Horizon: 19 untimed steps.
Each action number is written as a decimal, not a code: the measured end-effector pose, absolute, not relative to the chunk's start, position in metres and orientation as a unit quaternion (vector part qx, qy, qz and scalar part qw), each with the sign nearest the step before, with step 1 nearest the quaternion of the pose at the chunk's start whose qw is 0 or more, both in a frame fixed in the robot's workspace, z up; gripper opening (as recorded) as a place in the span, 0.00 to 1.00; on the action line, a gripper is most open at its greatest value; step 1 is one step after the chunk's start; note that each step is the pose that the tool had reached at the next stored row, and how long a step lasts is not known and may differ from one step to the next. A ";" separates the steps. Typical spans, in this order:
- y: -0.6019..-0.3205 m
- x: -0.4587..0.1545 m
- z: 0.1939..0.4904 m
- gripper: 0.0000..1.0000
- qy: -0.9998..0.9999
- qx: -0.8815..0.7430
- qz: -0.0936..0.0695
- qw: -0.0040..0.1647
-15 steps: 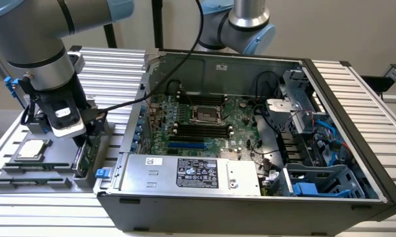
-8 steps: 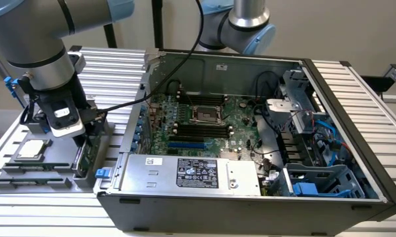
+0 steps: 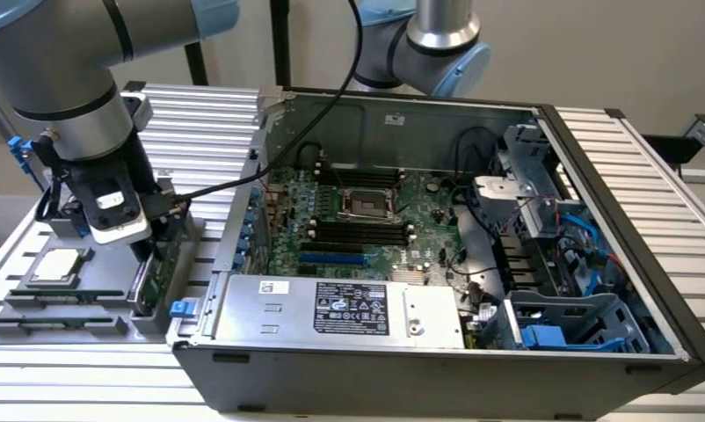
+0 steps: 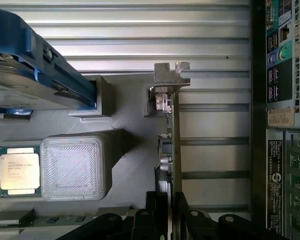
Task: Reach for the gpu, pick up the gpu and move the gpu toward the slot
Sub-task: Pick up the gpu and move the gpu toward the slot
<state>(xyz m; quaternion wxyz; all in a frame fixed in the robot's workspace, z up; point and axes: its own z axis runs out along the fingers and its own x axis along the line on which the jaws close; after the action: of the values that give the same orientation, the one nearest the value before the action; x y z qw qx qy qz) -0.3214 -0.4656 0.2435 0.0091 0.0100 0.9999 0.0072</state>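
Note:
The gpu (image 3: 153, 280), a thin green card, stands on edge in the grey parts tray (image 3: 12, 330) at the exterior view's left, beside the open computer case. In the wrist view the gpu (image 4: 174, 150) is seen edge-on, with its silver bracket (image 4: 171, 76) at the far end. My gripper (image 4: 171, 217) is down over the card's near end, one black finger (image 4: 156, 215) pressed against each side, shut on the card. In the exterior view the gripper (image 3: 144, 248) sits right on top of the card. The blue slot (image 3: 331, 260) lies on the motherboard inside the case.
The tray also holds a square processor chip (image 4: 20, 171), a raised grey block (image 4: 74, 167) and a hard drive with blue rails (image 4: 40, 75). The case wall (image 3: 250, 220) rises just beside the tray. A silver power supply (image 3: 341, 308) and cables (image 3: 482, 255) crowd the case.

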 end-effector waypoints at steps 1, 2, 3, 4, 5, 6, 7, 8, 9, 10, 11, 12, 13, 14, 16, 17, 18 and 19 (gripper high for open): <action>-0.466 -0.321 0.244 0.26 1.000 0.010 0.007 0.009; -0.466 -0.321 0.243 0.26 1.000 0.010 0.007 0.009; -0.466 -0.321 0.243 0.26 1.000 0.010 0.007 0.009; -0.466 -0.321 0.243 0.26 1.000 0.010 0.007 0.008; -0.466 -0.321 0.243 0.26 1.000 0.010 0.007 0.007; -0.466 -0.321 0.243 0.26 1.000 0.010 0.007 0.006; -0.466 -0.321 0.243 0.26 1.000 0.010 0.007 0.004; -0.466 -0.321 0.243 0.26 1.000 0.010 0.007 0.003; -0.466 -0.321 0.244 0.26 1.000 0.010 0.007 0.002; -0.466 -0.321 0.244 0.26 1.000 0.010 0.007 0.001; -0.466 -0.321 0.245 0.26 1.000 0.010 0.007 0.000; -0.466 -0.321 0.246 0.26 1.000 0.010 0.007 0.000; -0.466 -0.321 0.246 0.26 1.000 0.010 0.007 0.000; -0.466 -0.321 0.248 0.26 1.000 0.010 0.007 -0.001; -0.466 -0.321 0.250 0.26 1.000 0.010 0.007 -0.001; -0.466 -0.321 0.251 0.26 1.000 0.010 0.007 -0.002; -0.466 -0.321 0.253 0.26 1.000 0.010 0.007 -0.002; -0.466 -0.321 0.255 0.26 1.000 0.010 0.007 -0.002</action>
<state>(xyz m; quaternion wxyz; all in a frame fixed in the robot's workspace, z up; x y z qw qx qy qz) -0.3210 -0.4656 0.2548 -0.0019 0.0099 0.9999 0.0072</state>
